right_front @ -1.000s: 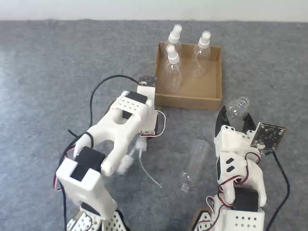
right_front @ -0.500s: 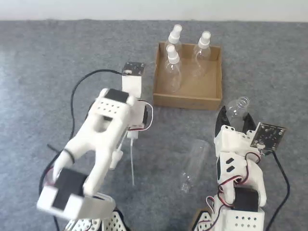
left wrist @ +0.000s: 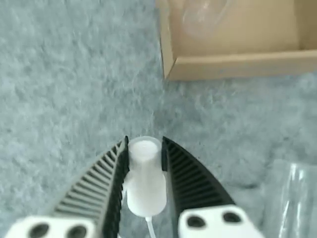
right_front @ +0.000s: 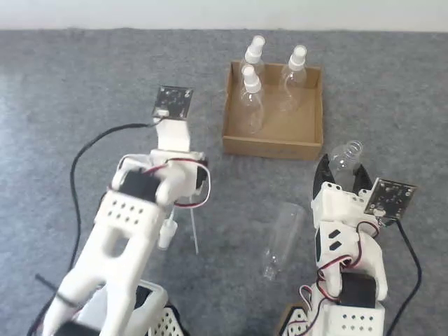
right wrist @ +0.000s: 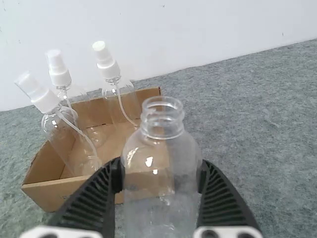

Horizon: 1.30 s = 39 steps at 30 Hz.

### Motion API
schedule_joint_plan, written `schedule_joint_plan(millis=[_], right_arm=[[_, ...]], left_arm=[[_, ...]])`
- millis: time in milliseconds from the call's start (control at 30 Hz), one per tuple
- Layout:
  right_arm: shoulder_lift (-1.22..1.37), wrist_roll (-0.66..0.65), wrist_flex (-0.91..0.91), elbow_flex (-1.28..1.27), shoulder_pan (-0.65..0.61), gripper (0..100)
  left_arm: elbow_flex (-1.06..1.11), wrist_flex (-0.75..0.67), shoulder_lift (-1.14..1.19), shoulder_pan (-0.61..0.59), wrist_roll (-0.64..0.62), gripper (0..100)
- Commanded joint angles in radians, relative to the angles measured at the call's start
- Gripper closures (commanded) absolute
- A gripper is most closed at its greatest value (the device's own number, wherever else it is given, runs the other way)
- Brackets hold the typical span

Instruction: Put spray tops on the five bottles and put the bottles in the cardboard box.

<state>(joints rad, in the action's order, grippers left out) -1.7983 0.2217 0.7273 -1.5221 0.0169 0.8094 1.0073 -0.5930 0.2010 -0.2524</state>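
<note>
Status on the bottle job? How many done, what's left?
Done: three capped bottles stand in the cardboard box. In hand: left gripper holds a spray top, right gripper holds an open bottle upright. Left: cap and box that one, plus the uncapped bottle lying on the table.

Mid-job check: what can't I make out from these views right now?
- Left end effector: in the high view its own arm covers it; the spray top pokes out.
- Spray top's tube: cut off by the left wrist view's edge.
- Lying bottle: mostly cut off in the left wrist view.
- Held bottle: base cut off by the right wrist view's edge.
- Tops in the box: tightness too small to judge.
</note>
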Motion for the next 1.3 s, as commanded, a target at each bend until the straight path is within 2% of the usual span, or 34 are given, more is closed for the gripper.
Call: schedule_joint_plan(millis=[0,200,300,400,633,933,1067,1267], right_arm=[[-0.018,0.005,-0.022,0.014,0.005,93.7],[-0.018,0.005,-0.021,0.017,0.001,93.7],[-0.018,-0.002,-0.021,0.02,-0.05,93.7],[-0.018,-0.066,-0.022,0.015,-0.117,93.7],[-0.018,-0.196,-0.076,0.023,-0.303,93.7],[-0.018,-0.215,-0.249,0.028,-0.349,93.7],[-0.015,-0.219,-0.262,0.029,-0.463,93.7],[-0.013,-0.325,-0.286,0.029,-0.642,93.7]], left_arm=[[0.05,-0.038,-0.196,-0.006,0.005,99],[0.159,-0.106,-0.384,-0.074,0.002,99],[0.208,-0.149,-0.459,-0.13,0.0,99],[0.251,-0.176,-0.531,-0.158,0.0,99],[0.366,-0.219,-0.704,-0.158,0.0,99],[0.504,-0.232,-0.974,-0.16,0.006,99],[0.555,-0.23,-1.094,-0.167,0.008,99],[0.607,-0.232,-1.234,-0.259,0.008,99]])
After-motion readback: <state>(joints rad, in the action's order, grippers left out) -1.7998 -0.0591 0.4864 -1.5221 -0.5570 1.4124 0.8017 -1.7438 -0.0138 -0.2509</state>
